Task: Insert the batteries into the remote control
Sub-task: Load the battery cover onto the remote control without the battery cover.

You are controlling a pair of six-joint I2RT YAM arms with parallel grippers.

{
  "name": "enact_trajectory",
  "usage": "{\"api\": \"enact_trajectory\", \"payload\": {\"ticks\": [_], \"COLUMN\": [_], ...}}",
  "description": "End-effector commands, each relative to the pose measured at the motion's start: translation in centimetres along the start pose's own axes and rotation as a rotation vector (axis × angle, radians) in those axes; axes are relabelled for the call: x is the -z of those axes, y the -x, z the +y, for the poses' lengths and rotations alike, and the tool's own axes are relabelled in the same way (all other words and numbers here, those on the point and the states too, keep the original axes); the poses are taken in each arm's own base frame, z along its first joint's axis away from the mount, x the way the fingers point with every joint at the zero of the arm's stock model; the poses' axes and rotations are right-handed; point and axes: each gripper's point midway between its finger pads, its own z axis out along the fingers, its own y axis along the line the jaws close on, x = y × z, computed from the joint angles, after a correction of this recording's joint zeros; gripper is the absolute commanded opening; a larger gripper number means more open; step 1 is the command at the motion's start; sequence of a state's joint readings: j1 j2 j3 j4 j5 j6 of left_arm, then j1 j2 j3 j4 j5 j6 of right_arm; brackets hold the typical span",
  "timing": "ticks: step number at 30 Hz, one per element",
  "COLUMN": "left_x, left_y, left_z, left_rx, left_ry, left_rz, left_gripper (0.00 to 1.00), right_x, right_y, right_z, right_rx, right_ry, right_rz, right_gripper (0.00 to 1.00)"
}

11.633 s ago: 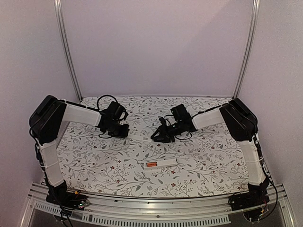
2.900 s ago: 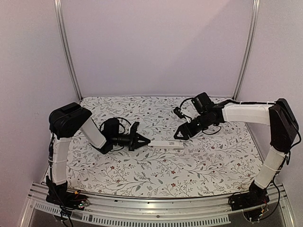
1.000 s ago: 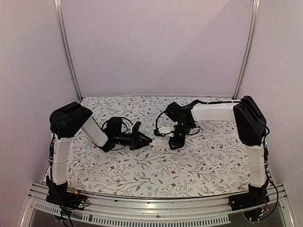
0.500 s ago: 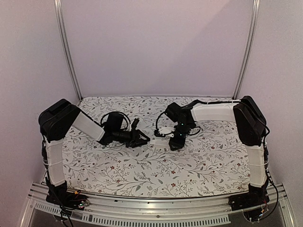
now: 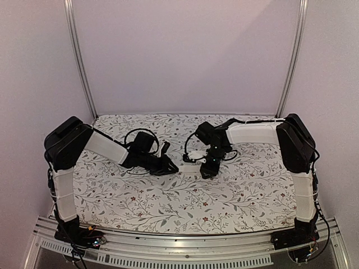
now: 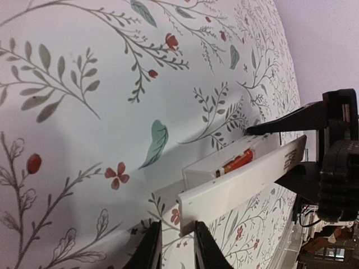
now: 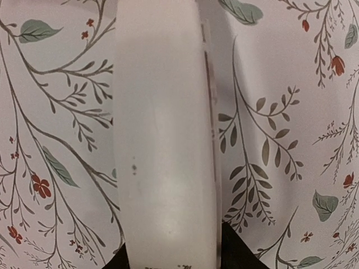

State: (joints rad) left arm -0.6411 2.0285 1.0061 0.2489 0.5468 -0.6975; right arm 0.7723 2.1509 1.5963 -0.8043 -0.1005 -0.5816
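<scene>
The remote control (image 5: 188, 167) is a slim white bar lying mid-table between both grippers. In the left wrist view the remote control (image 6: 247, 179) stands tilted on its long edge, and one orange-red battery (image 6: 236, 162) lies in its open compartment. My left gripper (image 6: 176, 245) (image 5: 171, 166) has its narrow-set jaws just short of the bar's near end. My right gripper (image 7: 174, 256) (image 5: 207, 167) straddles the other end, where the remote control (image 7: 165, 140) fills the view, a dark finger on each side.
A floral tablecloth (image 5: 168, 202) covers the table. Aluminium posts (image 5: 78, 61) stand at the back corners in front of the plain wall. A metal rail (image 5: 185, 246) runs along the near edge between the arm bases.
The left arm's gripper moved right and slightly toward the front, so it now reaches toward the remote's end from the back left. The right arm moved, and the remote went from the front of the table to mid-table.
</scene>
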Motion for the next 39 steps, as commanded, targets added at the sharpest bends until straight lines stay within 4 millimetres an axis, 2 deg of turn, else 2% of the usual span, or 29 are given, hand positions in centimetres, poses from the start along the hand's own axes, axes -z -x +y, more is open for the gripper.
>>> {"api": "enact_trajectory", "payload": {"ticks": [1, 4, 8, 15, 19, 23, 27, 39], "left_x": [1.1, 1.6, 2.0, 3.1, 2.6, 2.0, 1.2, -0.5], "left_y": [0.8, 1.1, 1.4, 2.1, 1.5, 0.9, 0.9, 1.1], "left_z": [-1.0, -1.9, -2.3, 0.2, 1.5, 1.5, 0.9, -0.8], "left_rx": [-0.053, -0.076, -0.088, -0.074, -0.111, -0.112, -0.123, -0.148], "left_ry": [0.028, 0.007, 0.002, 0.147, 0.243, 0.242, 0.226, 0.174], "left_rz": [-0.028, -0.038, -0.045, -0.086, -0.054, -0.032, -0.022, -0.001], "left_gripper": [0.23, 0.31, 0.32, 0.23, 0.18, 0.16, 0.15, 0.14], "right_x": [-0.7, -0.7, -0.7, -0.7, -0.6, -0.6, -0.6, -0.8], "right_y": [0.1, 0.1, 0.0, 0.0, 0.1, 0.0, 0.1, 0.2], "right_z": [0.0, -0.1, -0.1, -0.2, -0.2, -0.3, -0.3, -0.3], "right_rx": [-0.003, -0.004, -0.004, -0.003, -0.003, -0.005, -0.005, -0.007], "right_ry": [0.0, -0.001, -0.002, -0.009, -0.011, -0.01, -0.012, -0.001], "right_rz": [0.021, 0.022, 0.024, 0.026, 0.025, 0.026, 0.026, 0.031], "right_gripper": [0.41, 0.4, 0.4, 0.39, 0.39, 0.4, 0.44, 0.45]}}
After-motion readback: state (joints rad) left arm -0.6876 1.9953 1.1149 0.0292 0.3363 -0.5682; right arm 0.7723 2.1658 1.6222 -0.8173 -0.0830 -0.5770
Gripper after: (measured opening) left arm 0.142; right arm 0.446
